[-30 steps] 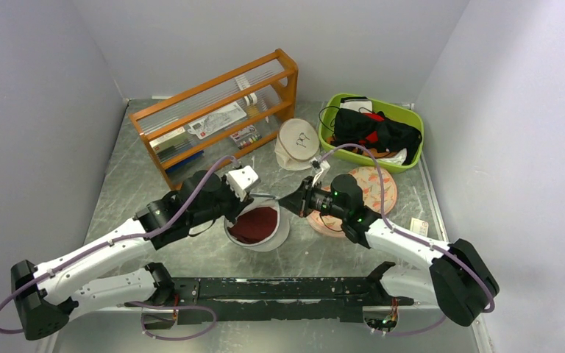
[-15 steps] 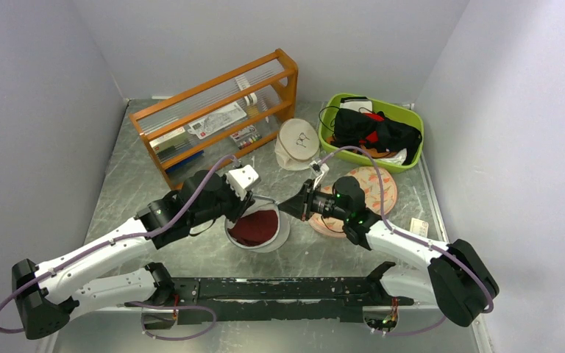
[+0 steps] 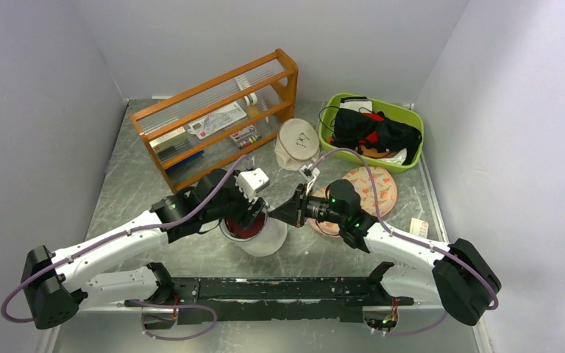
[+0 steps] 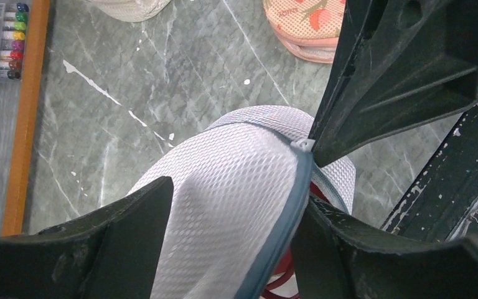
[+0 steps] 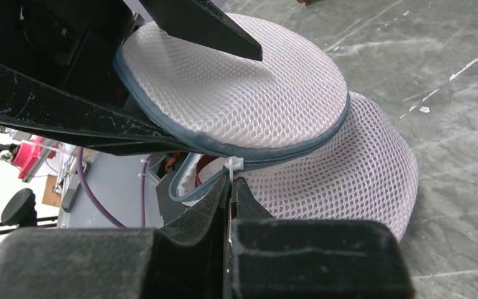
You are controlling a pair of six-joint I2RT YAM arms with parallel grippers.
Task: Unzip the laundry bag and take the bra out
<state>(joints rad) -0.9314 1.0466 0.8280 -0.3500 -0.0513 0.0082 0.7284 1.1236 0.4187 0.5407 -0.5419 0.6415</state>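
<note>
From above, the bag (image 3: 268, 241) sits on the counter (image 3: 140, 191) between the arms. Its lid is raised and the bra (image 3: 244, 229) shows red inside.

Left wrist: the left claw (image 4: 233, 199) is spread wide, one finger either side of the lid.

Right wrist: the right claw (image 5: 231, 187) is clamped on the zip pull (image 5: 233, 164).

The zip looks largely undone; lifting the bra out remains.

The laundry bag (image 3: 265, 241) sits near the middle of the table (image 3: 140, 184), the bra (image 3: 244, 229) inside it. A pouch (image 3: 298, 143) lies behind it, a rack (image 3: 217, 118) rear left, a basket (image 3: 391, 109) rear right, a pad (image 3: 375, 193) just right of the bag
</note>
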